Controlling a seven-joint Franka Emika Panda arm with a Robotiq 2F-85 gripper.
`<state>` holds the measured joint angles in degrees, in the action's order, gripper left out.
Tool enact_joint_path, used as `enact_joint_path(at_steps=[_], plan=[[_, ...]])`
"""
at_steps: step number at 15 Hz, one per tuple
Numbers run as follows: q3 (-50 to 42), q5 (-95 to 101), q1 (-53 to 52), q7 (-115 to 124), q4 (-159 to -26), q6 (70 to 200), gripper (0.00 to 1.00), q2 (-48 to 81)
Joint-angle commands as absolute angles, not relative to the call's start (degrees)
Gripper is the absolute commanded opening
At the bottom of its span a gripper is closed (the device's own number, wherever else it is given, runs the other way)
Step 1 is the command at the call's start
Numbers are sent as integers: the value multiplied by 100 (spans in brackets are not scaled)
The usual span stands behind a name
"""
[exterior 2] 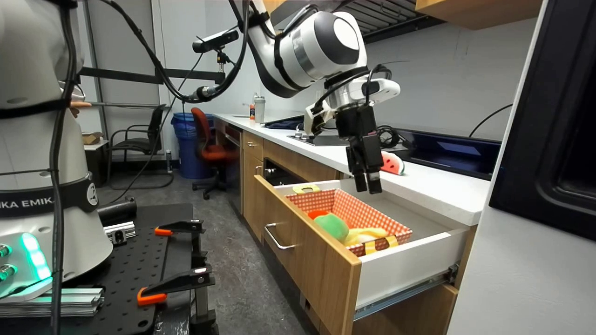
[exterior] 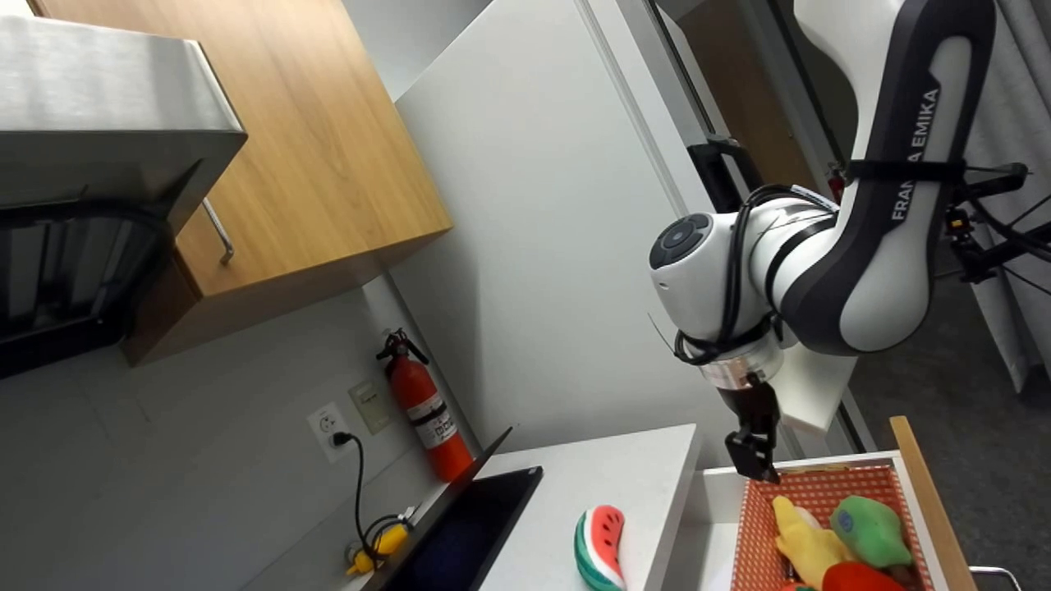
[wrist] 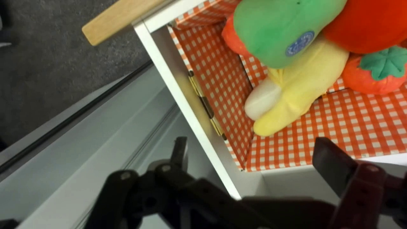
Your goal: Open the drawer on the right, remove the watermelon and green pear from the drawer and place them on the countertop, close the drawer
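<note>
Claw, spread wide and holding nothing, hangs above the pulled-out drawer, while the green pear, in the checked basket, lies lower and nearer the drawer's front, so the reach likely runs down and outward.

In an exterior view, rolled off level, the camera looks along the counter toward its end, with the drawer at lower right. In an exterior view, roughly level, it stands near the drawer's side, facing roughly the opposite way along the counter's front edge. The wrist view looks down from close above the drawer's front corner. All three share the basket.
</note>
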<state>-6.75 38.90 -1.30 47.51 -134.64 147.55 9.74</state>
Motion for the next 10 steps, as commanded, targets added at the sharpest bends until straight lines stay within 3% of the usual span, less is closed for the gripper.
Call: enact_joint_path(at_steps=[1,10], plan=[[-619,3276,-78,4470,-13532,14544,100,962],[-635,2322,-95,4430,-13603,14312,100,1084]])
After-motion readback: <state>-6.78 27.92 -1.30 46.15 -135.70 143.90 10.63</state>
